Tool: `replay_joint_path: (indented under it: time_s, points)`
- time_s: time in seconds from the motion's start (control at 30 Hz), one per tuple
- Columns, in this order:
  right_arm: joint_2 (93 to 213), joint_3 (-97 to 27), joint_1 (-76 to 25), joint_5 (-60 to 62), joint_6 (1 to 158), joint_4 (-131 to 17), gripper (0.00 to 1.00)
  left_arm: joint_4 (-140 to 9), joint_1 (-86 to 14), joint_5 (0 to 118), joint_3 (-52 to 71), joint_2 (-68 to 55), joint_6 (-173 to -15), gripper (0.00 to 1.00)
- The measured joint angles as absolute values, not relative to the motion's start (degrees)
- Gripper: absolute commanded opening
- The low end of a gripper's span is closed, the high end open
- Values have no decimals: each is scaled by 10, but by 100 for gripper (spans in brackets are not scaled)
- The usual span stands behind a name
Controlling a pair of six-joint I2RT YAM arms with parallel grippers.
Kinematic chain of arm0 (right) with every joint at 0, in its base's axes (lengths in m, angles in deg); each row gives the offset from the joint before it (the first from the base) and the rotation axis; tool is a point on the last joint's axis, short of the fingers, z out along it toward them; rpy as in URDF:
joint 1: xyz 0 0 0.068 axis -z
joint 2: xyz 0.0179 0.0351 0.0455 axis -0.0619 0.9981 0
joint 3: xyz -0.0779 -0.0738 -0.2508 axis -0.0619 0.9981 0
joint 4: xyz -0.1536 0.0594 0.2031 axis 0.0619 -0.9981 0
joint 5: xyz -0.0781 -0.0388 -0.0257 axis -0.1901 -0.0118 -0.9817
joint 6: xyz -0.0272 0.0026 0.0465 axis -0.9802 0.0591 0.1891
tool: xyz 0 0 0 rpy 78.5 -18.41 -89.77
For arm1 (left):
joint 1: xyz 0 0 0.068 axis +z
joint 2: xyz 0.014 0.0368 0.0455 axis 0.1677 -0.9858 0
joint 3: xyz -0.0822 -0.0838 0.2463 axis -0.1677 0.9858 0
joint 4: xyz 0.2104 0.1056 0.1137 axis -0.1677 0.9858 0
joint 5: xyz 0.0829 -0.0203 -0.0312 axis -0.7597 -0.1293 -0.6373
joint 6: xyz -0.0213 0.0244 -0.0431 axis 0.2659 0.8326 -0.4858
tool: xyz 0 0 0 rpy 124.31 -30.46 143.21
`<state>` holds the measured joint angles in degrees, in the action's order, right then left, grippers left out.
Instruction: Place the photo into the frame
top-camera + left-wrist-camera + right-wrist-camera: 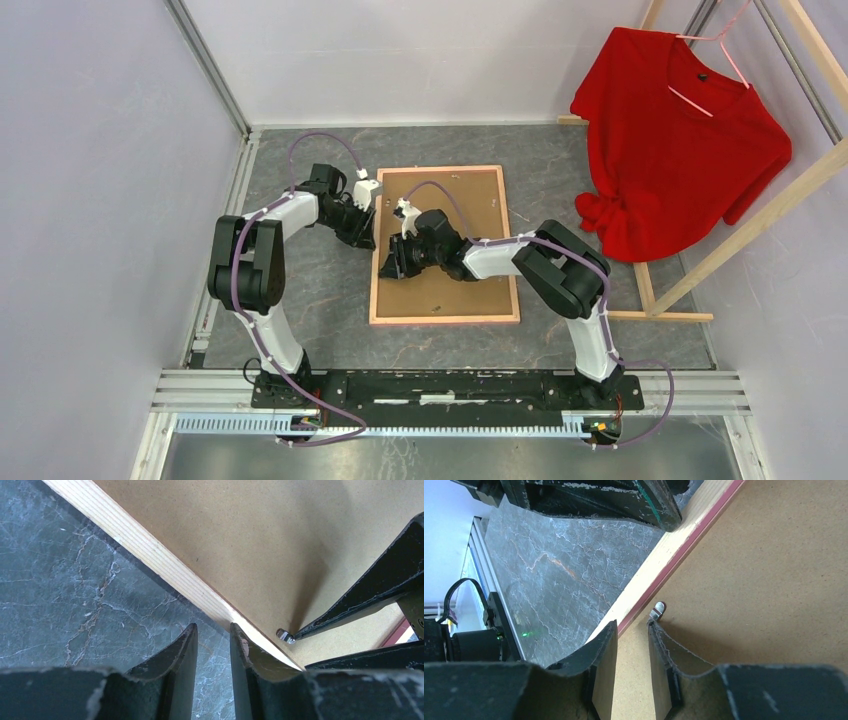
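Got the frame [440, 319] face down, brown back up, for getting at the metal tab [657, 611] by its left rim. Right gripper [631, 625] slightly parted at that tab, gripping nothing. Left gripper [213, 630] likewise parted and empty, straddling the frame's left edge, probably to steady it. Can't spot the photo, maybe already under the frame's back.

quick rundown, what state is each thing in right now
frame, lying back up on the table, backing board in
metal tab, on the backing, alongside the rim
left gripper, open narrowly, at the frame's rim
right gripper, open narrowly, by the metal tab
red shirt, hanging on the wooden rack
photo, not in view
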<state>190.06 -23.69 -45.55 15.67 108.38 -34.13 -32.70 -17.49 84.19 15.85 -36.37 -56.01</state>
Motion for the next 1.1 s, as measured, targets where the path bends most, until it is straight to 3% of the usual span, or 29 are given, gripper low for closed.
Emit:
replay_joint_path:
  time_s: [1.1]
  points:
    - [1920,-254,-442,181,1091,-331,34,-327,-176,852,157,-365,-560,26]
